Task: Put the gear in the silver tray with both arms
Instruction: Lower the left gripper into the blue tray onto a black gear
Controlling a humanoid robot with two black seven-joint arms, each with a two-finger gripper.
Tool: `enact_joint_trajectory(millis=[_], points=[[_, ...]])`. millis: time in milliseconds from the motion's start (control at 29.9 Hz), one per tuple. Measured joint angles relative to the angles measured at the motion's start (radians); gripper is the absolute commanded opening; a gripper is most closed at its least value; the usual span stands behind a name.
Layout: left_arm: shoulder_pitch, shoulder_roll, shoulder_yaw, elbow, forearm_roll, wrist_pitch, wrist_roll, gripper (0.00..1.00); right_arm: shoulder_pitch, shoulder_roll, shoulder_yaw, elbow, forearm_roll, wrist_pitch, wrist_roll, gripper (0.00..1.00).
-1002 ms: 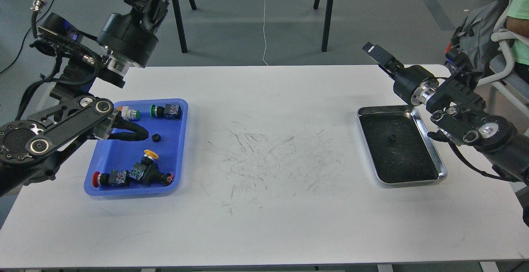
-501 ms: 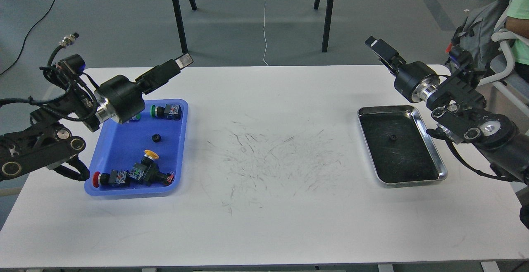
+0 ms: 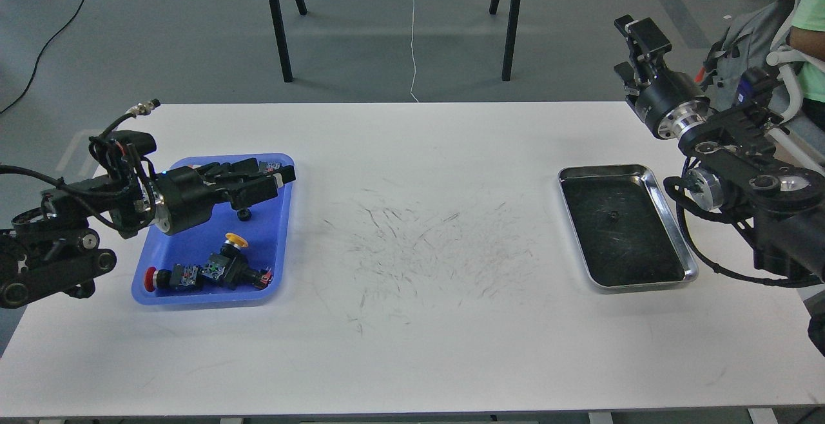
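At nine o'clock on the white rectangular table [image 3: 412, 346], the shallow blue plastic tray [image 3: 193, 295] held several small push-button switches with red, yellow and green caps, and one small black ring-shaped gear [image 3: 243, 214] lay on its floor toward the tray's three o'clock side. Over half a second the left arm had swung down from a raised pose above the tray's far rim, and the left gripper [image 3: 274, 182] now reached across the tray's twelve o'clock end, its fingertips still well above the tray; the fingers showed only a narrow gap between them and gripped nothing, though how far they were parted I could not tell at this angle. That drop read as the approach for a pick, so the gear on this side had not yet been lifted. Across the scuffed middle of the table, at three o'clock, the silver rectangular metal tray [image 3: 670, 218] with its dark scratched bottom already held a second small black gear [image 3: 612, 215] near its centre. Beyond it, at about two o'clock, the right arm had pulled up and away from the tray, and the right gripper [image 3: 635, 47] pointed upward past the table's far edge with fingers parted and nothing between them, which suggested its share was delivered.
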Motion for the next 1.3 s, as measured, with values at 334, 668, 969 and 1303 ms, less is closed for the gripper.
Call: enact_joint_trajectory(millis=[334,668,969,1303], points=[[0.012,-0.013,0.015,0.166,0.122,-0.027,0.000,1.00,-0.011,0.003,0.009,0.000,0.079,-0.006,0.000,0.95],[0.007,-0.085,0.020,0.332,0.205,-0.054,0.000,1.00,-0.012,0.003,0.007,-0.001,0.080,-0.009,0.000,0.95],[0.016,-0.109,0.027,0.341,0.203,-0.118,0.000,0.99,-0.012,0.007,-0.002,-0.001,0.078,-0.010,0.000,0.95],[0.028,-0.112,0.068,0.364,0.249,-0.082,0.000,0.97,-0.015,0.011,-0.008,-0.005,0.075,-0.010,0.000,0.95]])
